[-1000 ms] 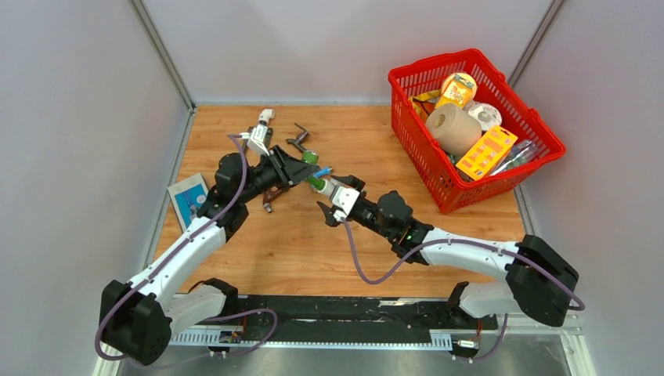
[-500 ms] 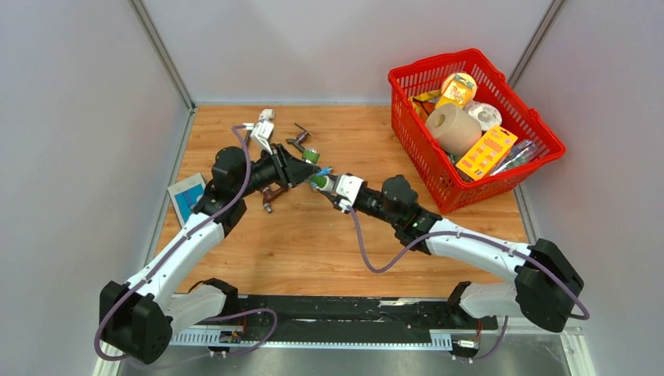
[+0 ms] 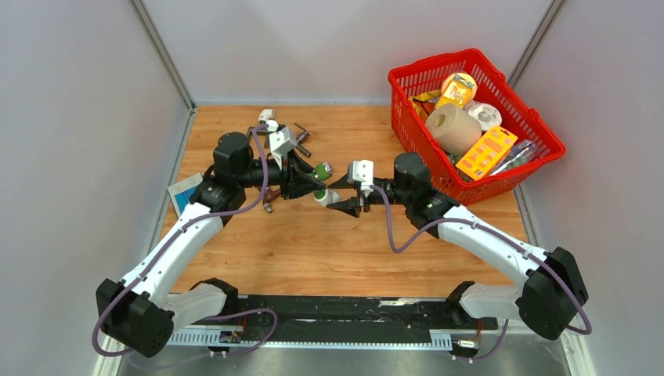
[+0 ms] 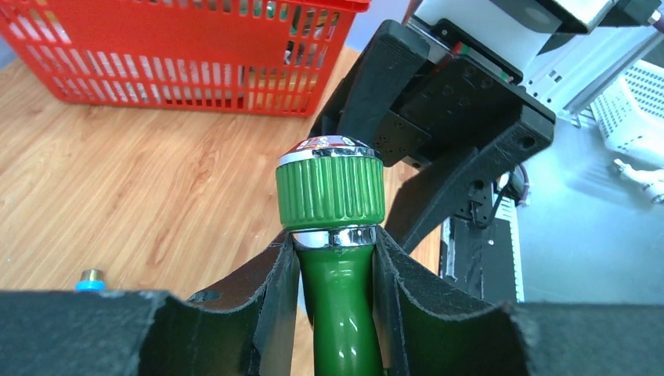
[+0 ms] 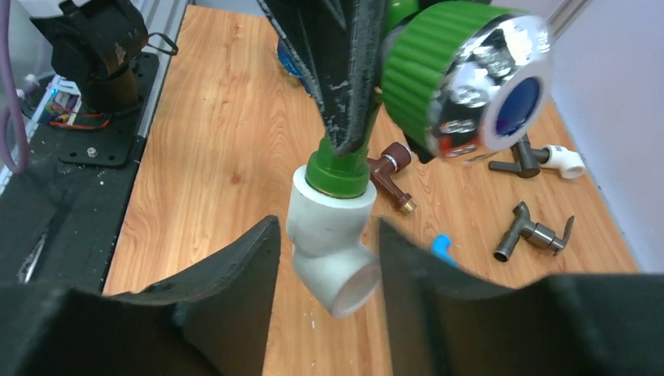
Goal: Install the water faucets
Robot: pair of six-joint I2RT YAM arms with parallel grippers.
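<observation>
My left gripper is shut on the green water faucet and holds it above the table. The faucet's ribbed green knob has a chrome cap. A white elbow pipe fitting sits on the faucet's lower end. My right gripper is open, with one finger on each side of the elbow and a gap on both sides. A brown faucet, a blue one and a dark grey one lie on the wood.
A red basket full of groceries stands at the back right. A blue and white packet lies at the left edge. Another dark grey faucet with a white elbow lies near the back wall.
Both wrists have turned and risen. My right arm has swung toward the back, and its jaws now stand open round the elbow. The green faucet has turned with my left gripper.
</observation>
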